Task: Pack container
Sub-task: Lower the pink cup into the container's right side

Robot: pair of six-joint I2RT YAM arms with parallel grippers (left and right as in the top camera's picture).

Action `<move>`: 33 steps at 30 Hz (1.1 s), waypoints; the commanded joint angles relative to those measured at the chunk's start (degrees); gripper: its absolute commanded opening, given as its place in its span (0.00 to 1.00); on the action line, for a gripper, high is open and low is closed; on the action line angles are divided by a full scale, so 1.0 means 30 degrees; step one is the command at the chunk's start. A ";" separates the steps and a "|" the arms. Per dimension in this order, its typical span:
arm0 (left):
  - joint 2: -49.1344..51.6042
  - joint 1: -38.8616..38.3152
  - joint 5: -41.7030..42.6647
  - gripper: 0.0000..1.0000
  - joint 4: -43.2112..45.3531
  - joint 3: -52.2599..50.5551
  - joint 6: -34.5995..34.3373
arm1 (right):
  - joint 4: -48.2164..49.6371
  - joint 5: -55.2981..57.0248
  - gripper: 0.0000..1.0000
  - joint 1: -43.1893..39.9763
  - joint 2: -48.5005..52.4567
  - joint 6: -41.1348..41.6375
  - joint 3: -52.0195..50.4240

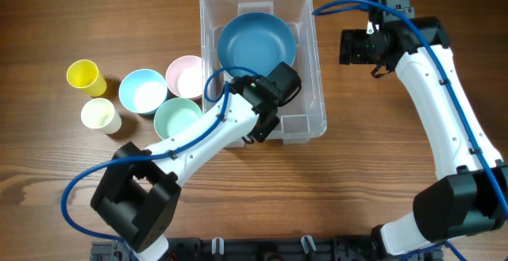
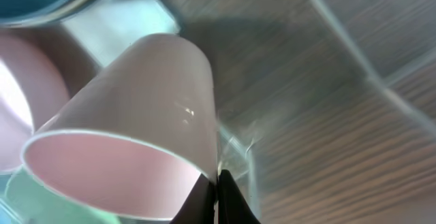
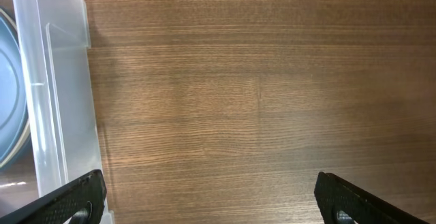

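There, the container (image 1: 312, 63) sat at twelve o'clock on the worktop (image 1: 79, 174), a blue bowl (image 1: 255, 43) inside. Over its six o'clock end the left fingers (image 2: 219, 198) pinched a pink cup (image 2: 136, 115); at three o'clock the right fingers (image 3: 208, 203) gaped, released.

You had bright, even light from above and only soft shadows on the table (image 1: 381, 158). Your left wrist view was blurred, the pink cup (image 2: 143, 94) too close to focus; the container (image 1: 316, 71) walls caught pale glare.
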 commanded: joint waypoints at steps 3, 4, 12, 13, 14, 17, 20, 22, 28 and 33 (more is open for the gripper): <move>0.0291 0.0131 -0.0357 0.04 -0.1392 0.0976 -0.0889 | 0.0066 0.0306 1.00 0.0000 -0.0372 -0.0124 0.0087; 0.0291 0.0131 -0.0350 0.04 -0.1508 0.1107 -0.0889 | 0.0066 0.0313 1.00 0.0000 -0.0372 -0.0124 0.0087; 0.0291 0.0138 -0.0277 0.47 -0.1180 0.1392 -0.0889 | 0.0066 0.0313 1.00 0.0000 -0.0372 -0.0117 0.0087; 0.0291 0.0138 -0.0262 0.53 -0.1093 0.1392 -0.0889 | 0.0066 0.0306 1.00 0.0000 -0.0372 -0.0124 0.0087; 0.0291 0.0138 -0.0270 0.57 -0.1013 0.1392 -0.0889 | 0.0066 0.0313 1.00 0.0000 -0.0372 -0.0117 0.0087; 0.0291 0.0168 -0.0270 0.63 -0.0736 0.1392 -0.1020 | 0.0066 0.0306 1.00 0.0000 -0.0372 -0.0117 0.0087; 0.0291 0.0321 -0.0284 0.63 -0.0131 0.1392 -0.1727 | 0.0066 0.0313 1.00 0.0000 -0.0372 -0.0117 0.0087; 0.0291 0.0350 -0.0270 0.65 0.0408 0.1392 -0.1894 | 0.0066 0.0306 1.00 0.0000 -0.0372 -0.0124 0.0087; 0.0299 0.0350 0.0080 0.63 0.1960 0.1348 -0.1887 | 0.0066 0.0313 1.00 0.0000 -0.0372 -0.0117 0.0087; 0.0539 0.0379 0.0073 0.50 0.2892 0.1268 -0.1982 | 0.0066 0.0306 1.00 0.0000 -0.0372 -0.0131 0.0087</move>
